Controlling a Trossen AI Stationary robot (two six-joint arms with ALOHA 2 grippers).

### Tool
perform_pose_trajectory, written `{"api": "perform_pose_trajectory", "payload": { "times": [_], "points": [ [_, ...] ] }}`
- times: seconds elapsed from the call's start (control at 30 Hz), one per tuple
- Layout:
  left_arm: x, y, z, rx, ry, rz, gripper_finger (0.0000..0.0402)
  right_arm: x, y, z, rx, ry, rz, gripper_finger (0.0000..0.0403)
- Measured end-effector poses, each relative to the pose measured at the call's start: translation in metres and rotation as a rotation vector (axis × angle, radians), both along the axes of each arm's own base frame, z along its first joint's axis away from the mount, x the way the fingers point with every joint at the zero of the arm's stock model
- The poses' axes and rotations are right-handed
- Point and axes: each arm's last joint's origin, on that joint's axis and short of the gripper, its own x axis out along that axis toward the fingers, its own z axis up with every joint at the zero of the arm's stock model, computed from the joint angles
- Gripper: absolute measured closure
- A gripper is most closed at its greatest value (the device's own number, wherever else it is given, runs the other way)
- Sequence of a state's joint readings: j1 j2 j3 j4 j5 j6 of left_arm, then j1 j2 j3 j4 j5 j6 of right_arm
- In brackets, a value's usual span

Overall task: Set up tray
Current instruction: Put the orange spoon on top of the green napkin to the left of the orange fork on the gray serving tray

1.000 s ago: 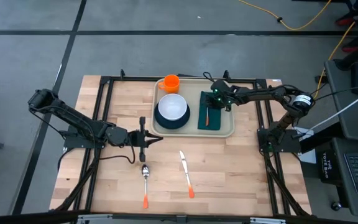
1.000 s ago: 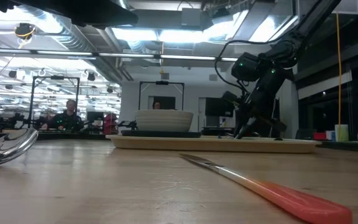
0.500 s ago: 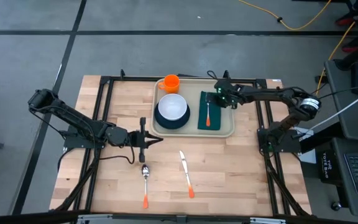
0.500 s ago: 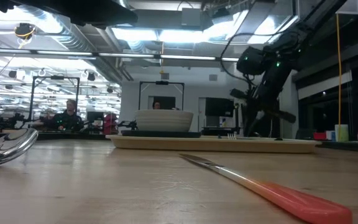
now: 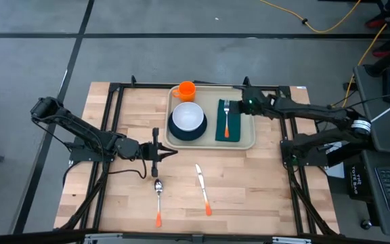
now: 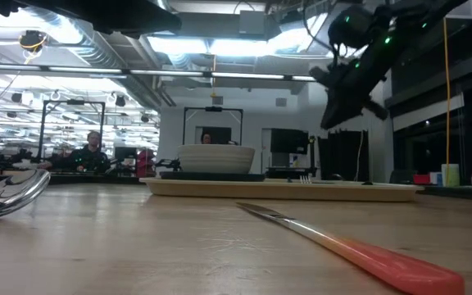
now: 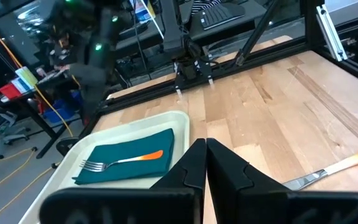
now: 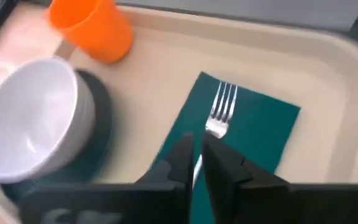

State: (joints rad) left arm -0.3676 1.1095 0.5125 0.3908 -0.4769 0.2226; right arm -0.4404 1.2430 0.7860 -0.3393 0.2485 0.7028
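The cream tray (image 5: 210,112) lies at the table's far middle. On it stand an orange cup (image 5: 186,89) and a white bowl (image 5: 187,115) on a dark round plate (image 5: 180,133). A green napkin (image 5: 235,130) lies flat beside them with an orange-handled fork (image 5: 227,116) on top, tines toward the far edge. My right gripper (image 5: 243,102) hovers above the tray's far right corner, a narrow gap between its fingers (image 8: 197,155), holding nothing. My left gripper (image 5: 171,151) waits shut near the tray's near left corner.
An orange-handled knife (image 5: 202,188) and an orange-handled spoon (image 5: 158,200) lie on the bare wood near the table's front, below the tray. A black frame rail (image 5: 114,129) runs along the table's left and right sides. A person sits in the room far behind.
My right gripper has risen from just above the fork on the napkin and drawn back toward the table's right edge, rolling as it went. The fork stays flat on the napkin.
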Motion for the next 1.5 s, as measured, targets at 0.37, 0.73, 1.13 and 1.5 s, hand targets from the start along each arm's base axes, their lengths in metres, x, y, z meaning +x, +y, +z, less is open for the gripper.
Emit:
{"api": "perform_pose_trajectory", "payload": {
  "times": [0.37, 0.73, 1.13, 1.5],
  "points": [
    [0.0, 0.0, 0.0, 0.0, 0.001, 0.0, 0.0393, 0.024, 0.068, 0.013, -0.265, 0.034, 0.295, 0.0385],
    [0.0, 0.0, 0.0, 0.0, 0.001, 0.0, 0.0396, 0.039, 0.127, 0.032, -0.533, -0.091, 0.519, 0.0388],
    [0.0, 0.0, 0.0, -0.001, -0.001, -0.002, 0.0397, 0.063, 0.152, 0.003, -0.614, -0.077, 0.604, 0.0395],
    [0.0, 0.0, 0.0, -0.002, -0.001, -0.008, 0.0399, 0.094, 0.172, -0.017, -0.733, -0.218, 0.833, 0.0376]
  ]
}}
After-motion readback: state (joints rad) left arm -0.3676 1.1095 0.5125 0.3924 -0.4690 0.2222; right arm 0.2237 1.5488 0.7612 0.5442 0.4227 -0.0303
